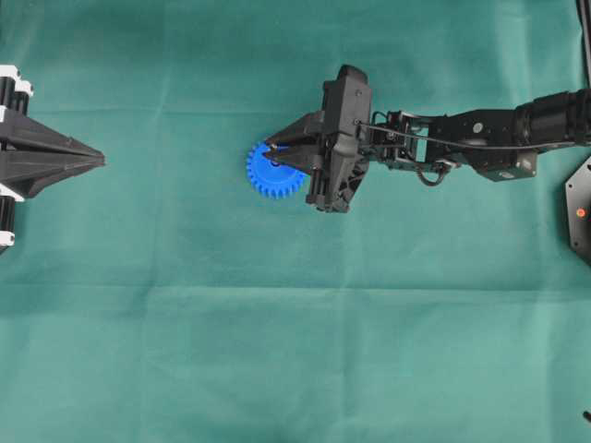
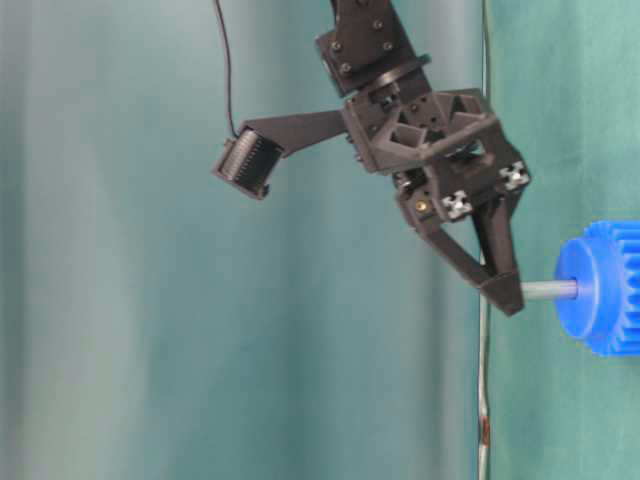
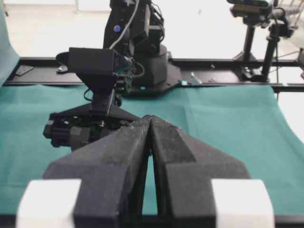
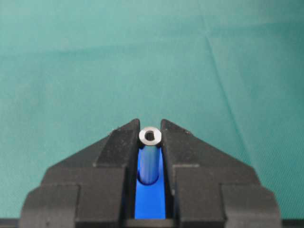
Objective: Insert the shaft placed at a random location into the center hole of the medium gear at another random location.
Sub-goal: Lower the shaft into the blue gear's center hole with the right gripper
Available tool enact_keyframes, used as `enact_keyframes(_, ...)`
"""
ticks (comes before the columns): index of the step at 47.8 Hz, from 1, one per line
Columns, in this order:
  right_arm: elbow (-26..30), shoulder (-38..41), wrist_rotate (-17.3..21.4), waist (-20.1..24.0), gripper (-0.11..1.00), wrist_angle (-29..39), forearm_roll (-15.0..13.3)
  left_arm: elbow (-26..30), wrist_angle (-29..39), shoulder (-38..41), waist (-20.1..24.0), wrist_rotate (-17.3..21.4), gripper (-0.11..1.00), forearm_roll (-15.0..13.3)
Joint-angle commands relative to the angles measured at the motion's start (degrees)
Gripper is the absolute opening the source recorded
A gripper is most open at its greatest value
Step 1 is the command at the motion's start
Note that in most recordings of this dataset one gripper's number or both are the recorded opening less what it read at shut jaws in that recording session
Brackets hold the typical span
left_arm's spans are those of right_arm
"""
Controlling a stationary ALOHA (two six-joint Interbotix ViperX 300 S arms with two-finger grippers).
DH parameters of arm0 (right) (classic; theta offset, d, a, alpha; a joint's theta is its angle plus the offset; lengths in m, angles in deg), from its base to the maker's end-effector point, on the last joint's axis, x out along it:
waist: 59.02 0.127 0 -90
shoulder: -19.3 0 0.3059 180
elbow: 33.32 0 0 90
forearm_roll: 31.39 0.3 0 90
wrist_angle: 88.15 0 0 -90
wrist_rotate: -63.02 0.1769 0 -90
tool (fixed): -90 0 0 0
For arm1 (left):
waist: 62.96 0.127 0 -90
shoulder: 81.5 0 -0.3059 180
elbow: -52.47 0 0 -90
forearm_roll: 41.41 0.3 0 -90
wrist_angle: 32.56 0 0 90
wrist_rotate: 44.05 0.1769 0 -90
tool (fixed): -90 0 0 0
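Now I have the right tool (image 2: 510, 296) clamped on the thin silvery-grey metal shaft (image 2: 548, 290), whose far end sits in the raised hub of the bright blue plastic toothed gear (image 2: 603, 288) on the green tabletop (image 1: 277, 351). I judge insertion under way; next I'd press it home squarely, then release. My left tool (image 3: 151, 124) sits shut, well apart.

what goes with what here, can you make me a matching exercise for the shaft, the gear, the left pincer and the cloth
Things:
1. shaft
2. medium gear
3. left pincer
4. tablecloth

States:
A. bright blue, toothed
B. green, creased
C. shut on nothing, away from the gear
D. silvery, clamped in the right pincer, one end in the hub

Pairs: 1-D, 2-A, 3-C, 4-B
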Motion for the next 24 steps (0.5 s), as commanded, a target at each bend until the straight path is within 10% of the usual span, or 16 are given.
enact_keyframes(1, 0.62, -0.7, -0.44, 0.18, 0.16, -0.88, 0.35, 1.05, -0.26, 0.44, -0.09, -0.09, 0.0, 0.09)
enact_keyframes(24, 0.79, 1.14, -0.26, 0.53, 0.16, -1.76, 0.88, 1.05, -0.26, 0.53, -0.09, -0.09, 0.0, 0.18)
